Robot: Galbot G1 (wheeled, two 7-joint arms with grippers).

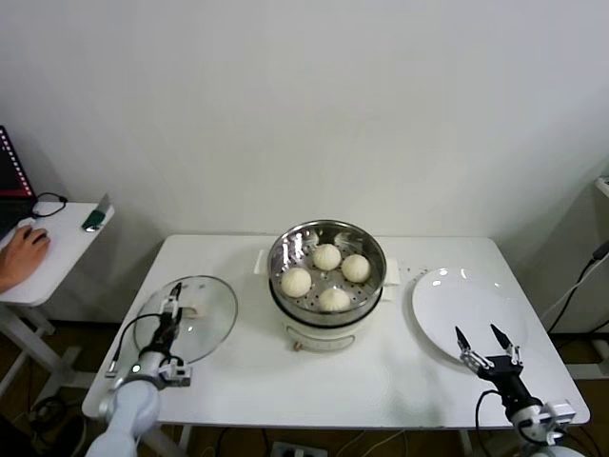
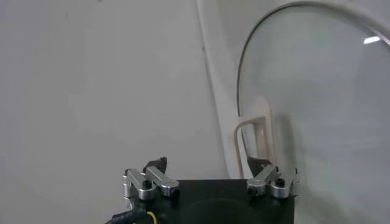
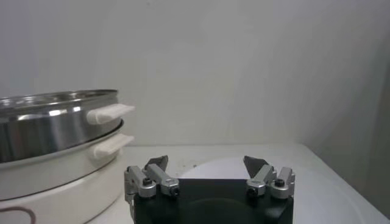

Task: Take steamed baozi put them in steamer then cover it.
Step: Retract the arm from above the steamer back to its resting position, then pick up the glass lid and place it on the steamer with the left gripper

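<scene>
I count all four baozi (image 1: 326, 274) already in the steamer (image 1: 369, 249), so only covering remains: my left gripper (image 1: 175, 303), jaws spread and empty, hovers right over the cover (image 1: 211, 324), while my right gripper (image 1: 488, 341) idles, spread, above the plate (image 1: 455, 300).

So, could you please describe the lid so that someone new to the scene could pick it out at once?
Start at the steamer in the middle of the white table. The lid lies flat on the table on the robot's left, under the open left gripper. Unlike the opaque white plate on the right, it is clear glass with a cream handle.
</scene>
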